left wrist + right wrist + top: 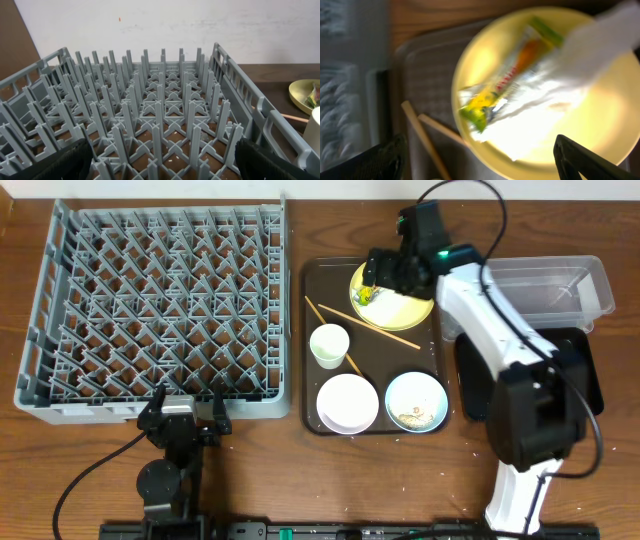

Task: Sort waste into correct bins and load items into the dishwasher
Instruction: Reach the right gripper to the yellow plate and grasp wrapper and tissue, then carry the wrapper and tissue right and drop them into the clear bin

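Wooden bench (300, 480) below, my right tool (480, 162) hangs spread wide and empty over the yellow plate (600, 130); the wrapper (500, 85) lies dead ahead at twelve, long axis running seven to one.

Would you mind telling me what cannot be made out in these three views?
Overhead: the right tool covers part of the plate, so what lies beneath it is hidden.
Right wrist: blur makes the print on the wrapper unreadable.
Overhead: the right arm hides much of the black tray.
Overhead: the crumbs in the blue bowl are too small to identify.
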You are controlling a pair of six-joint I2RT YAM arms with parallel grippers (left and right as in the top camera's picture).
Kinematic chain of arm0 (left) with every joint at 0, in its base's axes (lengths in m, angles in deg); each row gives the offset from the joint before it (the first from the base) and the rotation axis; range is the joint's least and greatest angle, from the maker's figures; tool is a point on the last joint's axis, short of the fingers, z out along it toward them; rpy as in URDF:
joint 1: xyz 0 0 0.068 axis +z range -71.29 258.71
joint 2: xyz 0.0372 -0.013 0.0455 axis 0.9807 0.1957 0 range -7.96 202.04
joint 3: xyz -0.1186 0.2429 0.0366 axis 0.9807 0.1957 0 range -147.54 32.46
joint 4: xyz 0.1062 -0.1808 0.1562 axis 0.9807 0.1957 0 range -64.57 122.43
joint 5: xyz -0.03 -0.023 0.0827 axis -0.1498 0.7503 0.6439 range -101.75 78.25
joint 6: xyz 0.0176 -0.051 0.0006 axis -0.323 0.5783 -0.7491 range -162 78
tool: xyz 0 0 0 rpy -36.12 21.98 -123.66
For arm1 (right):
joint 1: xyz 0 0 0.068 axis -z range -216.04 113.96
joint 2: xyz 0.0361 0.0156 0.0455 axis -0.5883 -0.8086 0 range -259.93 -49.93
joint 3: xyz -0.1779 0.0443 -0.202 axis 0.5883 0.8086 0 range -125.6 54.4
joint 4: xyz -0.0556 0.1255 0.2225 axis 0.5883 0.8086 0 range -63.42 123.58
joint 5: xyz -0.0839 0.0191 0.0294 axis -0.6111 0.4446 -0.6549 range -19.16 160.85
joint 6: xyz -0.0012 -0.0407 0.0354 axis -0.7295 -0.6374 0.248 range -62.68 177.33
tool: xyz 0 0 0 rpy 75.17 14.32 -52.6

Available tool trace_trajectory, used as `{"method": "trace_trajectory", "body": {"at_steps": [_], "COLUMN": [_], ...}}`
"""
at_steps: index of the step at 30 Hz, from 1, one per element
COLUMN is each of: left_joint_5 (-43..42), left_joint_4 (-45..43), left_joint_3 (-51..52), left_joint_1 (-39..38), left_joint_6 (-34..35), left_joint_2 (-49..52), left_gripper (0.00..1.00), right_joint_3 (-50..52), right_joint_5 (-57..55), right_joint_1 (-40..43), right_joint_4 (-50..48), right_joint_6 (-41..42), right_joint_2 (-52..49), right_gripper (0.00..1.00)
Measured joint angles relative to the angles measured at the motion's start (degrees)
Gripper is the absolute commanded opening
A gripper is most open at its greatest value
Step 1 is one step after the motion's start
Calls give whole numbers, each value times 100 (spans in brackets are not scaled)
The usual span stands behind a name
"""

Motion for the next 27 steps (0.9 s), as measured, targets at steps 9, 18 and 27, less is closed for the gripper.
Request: {"method": "trace_trajectory", "body": {"at_steps": [9,18,27], "left_joint_5": [0,0,0], "left_joint_4": [0,0,0], "left_joint_3": [-2,-2,-2], "left_joint_1": [0,0,0], "left_joint_6": [0,0,0], "left_joint_2": [0,0,0], "left_gripper": [93,92,92], "right_joint_3": [0,-15,-28], "right_joint_5": [-1419,-1781,-1749], "right_joint_1": [-201,-199,-197], "right_joint_4": [-90,-487,-535], "right_joint_6": [1174,1362,1355], "right_joint_2": [-592,-1165,-1185], "right_gripper": [88,63,1]}}
